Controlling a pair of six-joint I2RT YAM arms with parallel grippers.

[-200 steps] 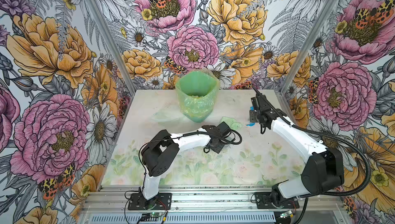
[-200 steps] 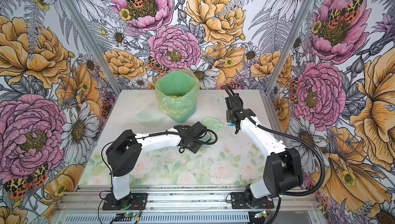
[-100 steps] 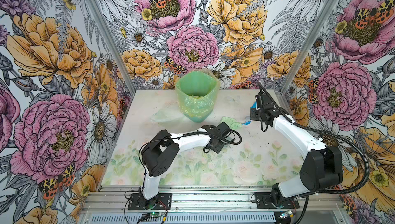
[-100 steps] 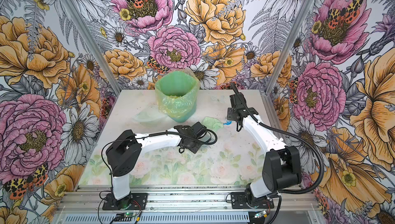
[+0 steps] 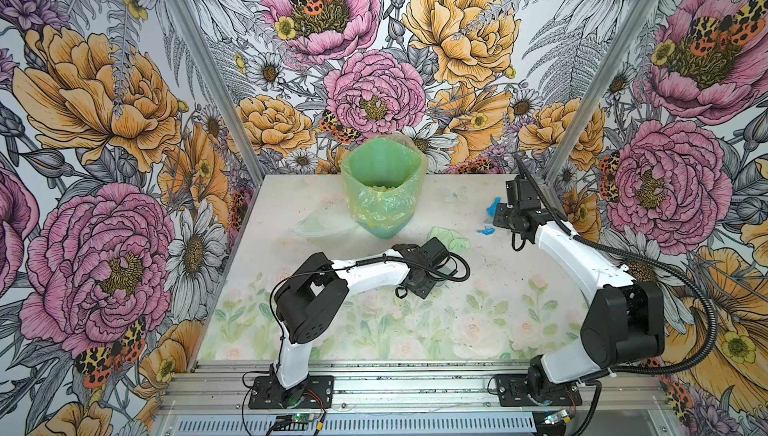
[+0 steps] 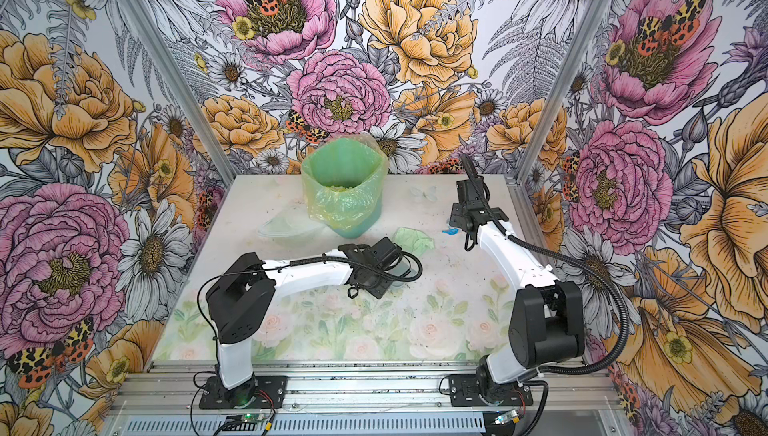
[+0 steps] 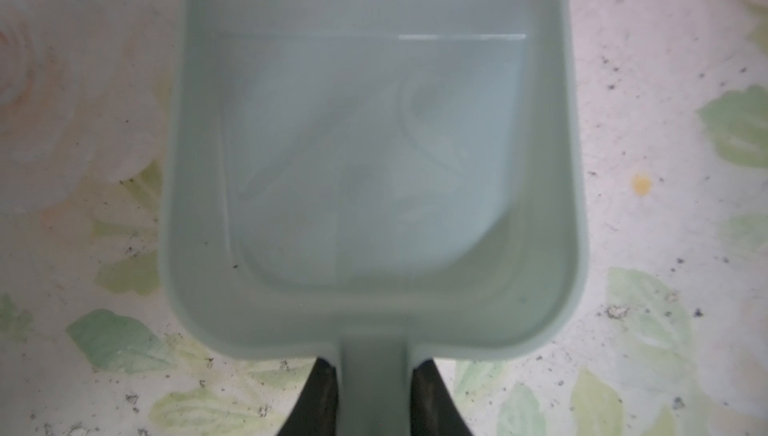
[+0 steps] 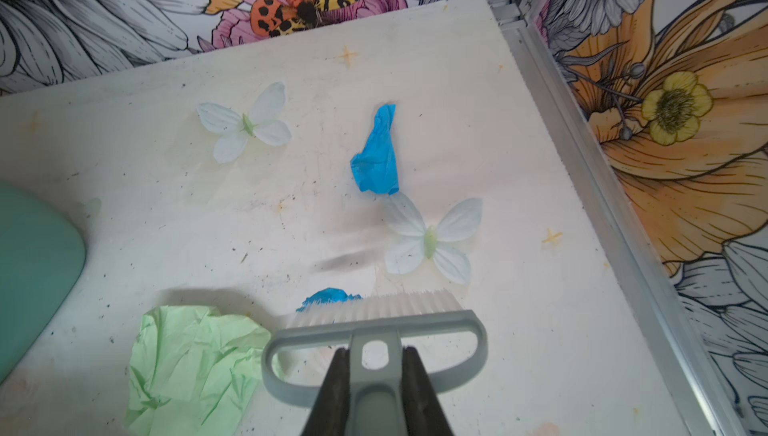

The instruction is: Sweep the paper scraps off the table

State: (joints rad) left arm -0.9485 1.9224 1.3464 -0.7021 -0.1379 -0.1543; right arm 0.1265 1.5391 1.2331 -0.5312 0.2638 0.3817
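The right gripper (image 8: 375, 358) is clamping its jaws narrowly on the grey handle of the brush (image 8: 374, 325), holding it over the far right part of the table (image 5: 519, 288). The white bristles (image 8: 374, 303) are facing the tabletop, and the small blue scrap (image 8: 328, 294) is sitting against one end of them. Just beside the brush head, on the side toward the bin (image 5: 382, 192), the pale green scrap (image 8: 187, 363) is lying crumpled on the table. In both top views it is showing between the two grippers, near and right of the bin. Farther out, toward the far right corner, the long blue scrap (image 8: 376, 155) is lying apart from the brush, with one end touching a printed white butterfly (image 8: 432, 238).

The left gripper (image 7: 374, 371) is pinching the stem of the pale grey-green dustpan (image 7: 365, 163), keeping it level at the middle of the table with its open mouth pointing away from the wrist. Whether the pan is resting on the surface or hovering just above it cannot be told.

The bin, lined with a green bag, is standing upright at the far middle of the table. A clear plastic piece (image 5: 320, 226) is lying just left of it.
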